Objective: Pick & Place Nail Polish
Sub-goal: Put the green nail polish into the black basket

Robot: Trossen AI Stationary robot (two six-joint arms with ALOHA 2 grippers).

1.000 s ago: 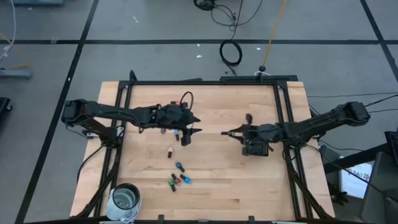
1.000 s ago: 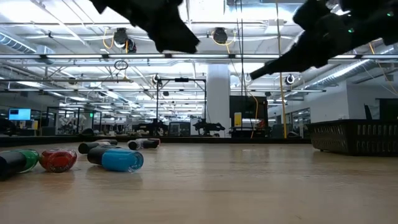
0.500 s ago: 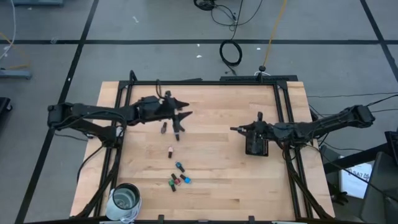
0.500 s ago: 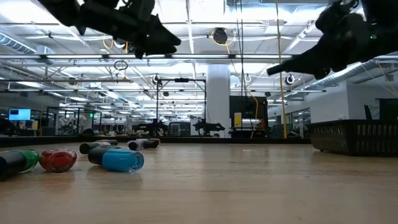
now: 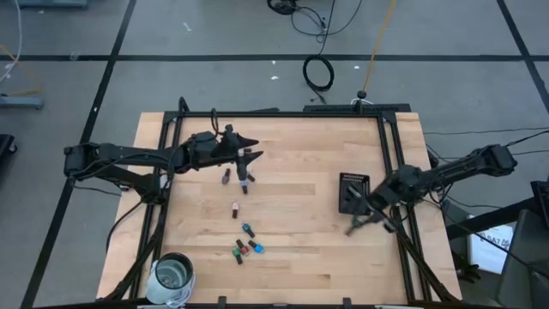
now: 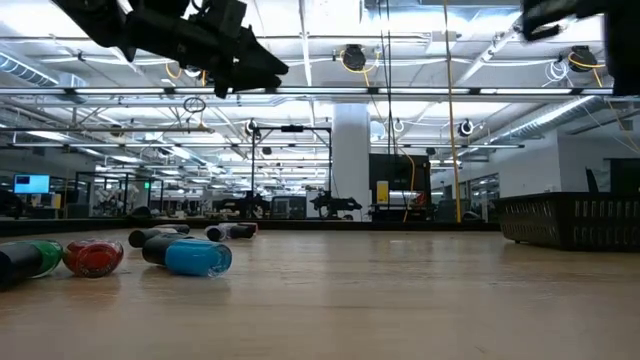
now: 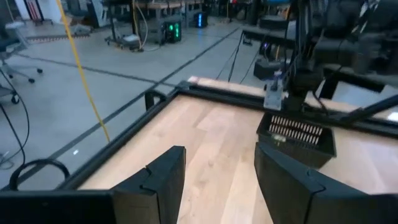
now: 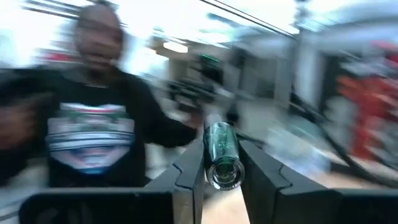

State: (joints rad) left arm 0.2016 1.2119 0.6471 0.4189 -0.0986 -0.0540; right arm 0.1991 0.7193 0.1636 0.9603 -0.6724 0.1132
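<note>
Polish, a small green glass bottle, sits clenched lengthwise in the right end effector; the black slatted tray lies just beside it.

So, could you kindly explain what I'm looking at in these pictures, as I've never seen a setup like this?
It is a robot with two dark arms at a wooden table. One camera looks straight down, one sits at tabletop height, and one rides on each wrist. The left pincer hangs open and empty over the far left of the table. The right pincer is shut on a green nail polish bottle, beside the black tray. More small bottles lie loose on the wood, and a pale bucket stands at the near left corner. A person shows behind, blurred.
</note>
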